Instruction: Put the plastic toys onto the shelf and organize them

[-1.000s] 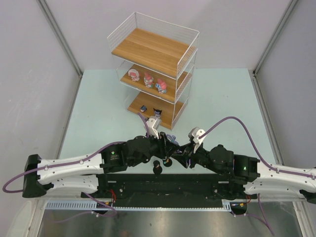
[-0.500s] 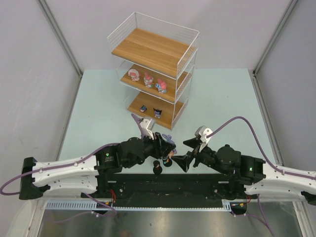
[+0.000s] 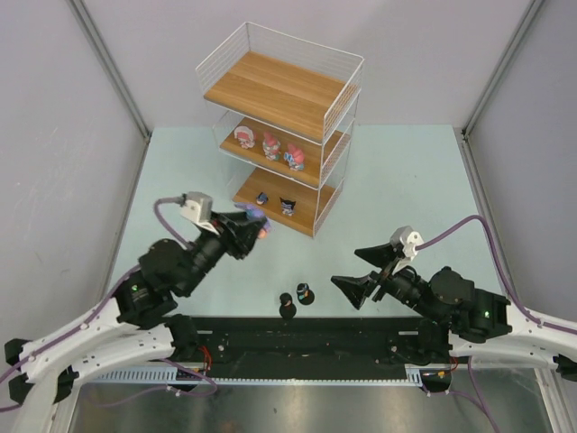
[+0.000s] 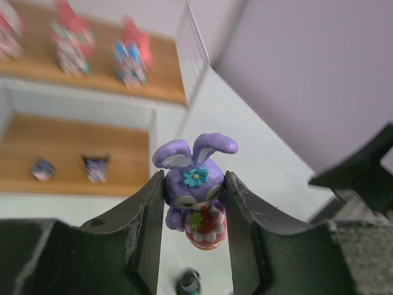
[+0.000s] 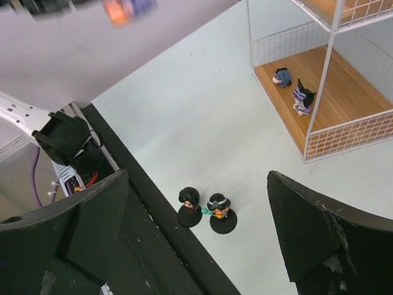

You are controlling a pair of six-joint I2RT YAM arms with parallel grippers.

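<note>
Seen from above, a white wire shelf (image 3: 270, 90) with three wooden boards stands at the far side of a pale green table (image 3: 406, 180); three pink-and-white figurines (image 3: 270, 144) line the middle board, and two small dark figures (image 3: 288, 206) sit on the bottom board; two dark-haired figurines (image 3: 296, 300) on round black bases stand side by side on the table near the arms' bases; the left gripper (image 3: 257, 225) hovers just in front of the bottom board, clenched on a purple bunny (image 3: 259, 227); the right gripper (image 3: 361, 271) hangs over the table to the right, jaws spread wide, holding nothing. Seen from the left wrist, both fingers (image 4: 147, 227) press the bunny's sides; its ears rise above the fingertips; the shelf is blurred behind. Seen from the right wrist, the two released fingers (image 5: 319, 233) stand far apart at the lower corners; the black-based figurines stand on the table between them, just beside each other.
</note>
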